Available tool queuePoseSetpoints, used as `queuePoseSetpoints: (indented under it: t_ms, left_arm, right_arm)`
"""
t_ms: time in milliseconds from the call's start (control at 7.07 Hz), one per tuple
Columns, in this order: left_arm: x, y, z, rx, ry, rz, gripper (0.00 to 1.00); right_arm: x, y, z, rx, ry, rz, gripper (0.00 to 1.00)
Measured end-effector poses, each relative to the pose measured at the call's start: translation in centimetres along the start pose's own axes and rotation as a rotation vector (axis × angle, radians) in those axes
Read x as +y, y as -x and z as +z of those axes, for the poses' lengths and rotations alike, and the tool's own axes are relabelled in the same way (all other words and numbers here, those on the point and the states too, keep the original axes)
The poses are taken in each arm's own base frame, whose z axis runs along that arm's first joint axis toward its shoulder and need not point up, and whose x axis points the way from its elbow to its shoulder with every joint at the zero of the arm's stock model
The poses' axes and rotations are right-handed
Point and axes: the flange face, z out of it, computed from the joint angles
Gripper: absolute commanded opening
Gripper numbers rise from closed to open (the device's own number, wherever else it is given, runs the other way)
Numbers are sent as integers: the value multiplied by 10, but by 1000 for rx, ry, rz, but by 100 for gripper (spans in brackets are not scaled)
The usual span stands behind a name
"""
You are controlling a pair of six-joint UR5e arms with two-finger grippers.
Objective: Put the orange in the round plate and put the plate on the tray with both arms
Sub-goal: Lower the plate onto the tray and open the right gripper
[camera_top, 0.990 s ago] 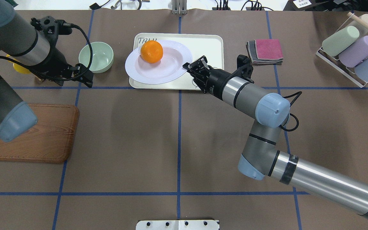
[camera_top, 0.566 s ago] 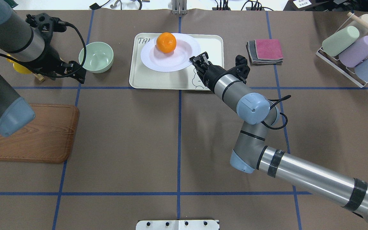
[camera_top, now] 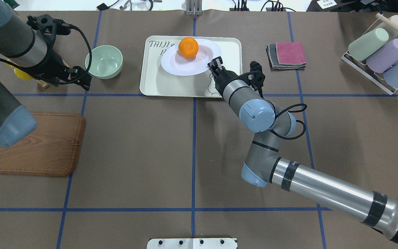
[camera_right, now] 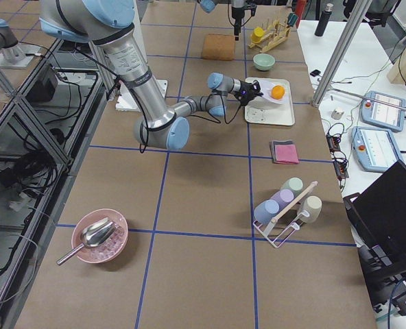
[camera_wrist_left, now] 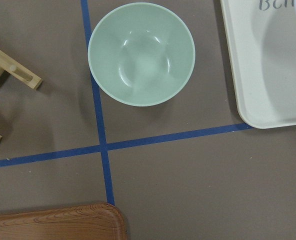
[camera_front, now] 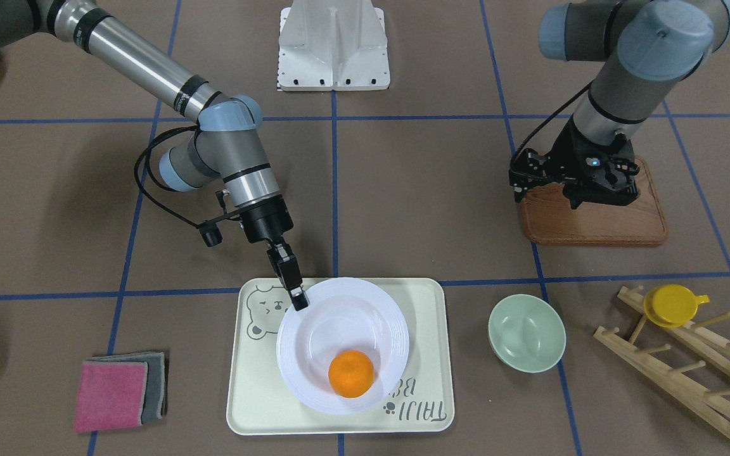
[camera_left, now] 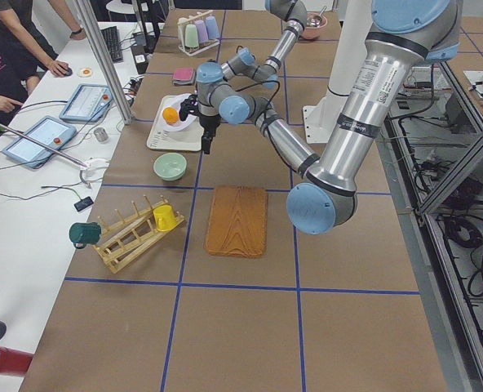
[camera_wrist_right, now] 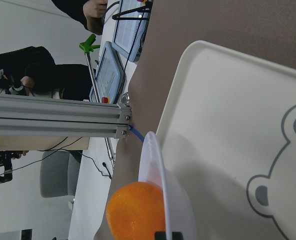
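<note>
A brown table [camera_top: 133, 155] marked off in blue tape carries the whole scene. The right gripper [camera_top: 214, 65] is clamped on the near rim of the round plate [camera_top: 178, 65]. In the overhead view the plate spreads away from it toward 10 o'clock. The orange [camera_top: 188, 47] sits in the plate's far side on the same bearing, opposite the pinch. Under the plate lies the tray [camera_top: 157, 83]. The wrist view shows a shadow beneath the plate, so it seems raised and tilted, and the coming move is probably straight down. The left gripper [camera_top: 81, 79] hangs well apart at 9 o'clock, beyond the green bowl [camera_top: 104, 61]. Its jaws are parted.
</note>
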Motion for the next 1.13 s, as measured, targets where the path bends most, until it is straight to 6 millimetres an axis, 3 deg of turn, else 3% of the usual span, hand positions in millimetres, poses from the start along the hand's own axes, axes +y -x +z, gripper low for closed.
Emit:
queuePoseSetpoints:
  t_ms: [283, 566, 707, 848, 1131]
  left_arm:
    - [0, 1, 2, -3, 2, -1, 97]
    - [0, 2, 2, -5, 2, -2, 97]
    - [-1, 2, 2, -9, -1, 3, 97]
    - [-1, 3, 3, -15, -6, 16, 97]
    - [-2, 12, 4, -28, -8, 38, 97]
  right_arm:
    - [3, -7, 3, 28, -20, -20, 100]
    - [7, -7, -1, 81, 17, -113, 100]
    - [8, -3, -14, 128, 84, -206, 100]
    - [-1, 8, -34, 175, 167, -293, 100]
    - [-46, 42, -83, 230, 343, -471, 100]
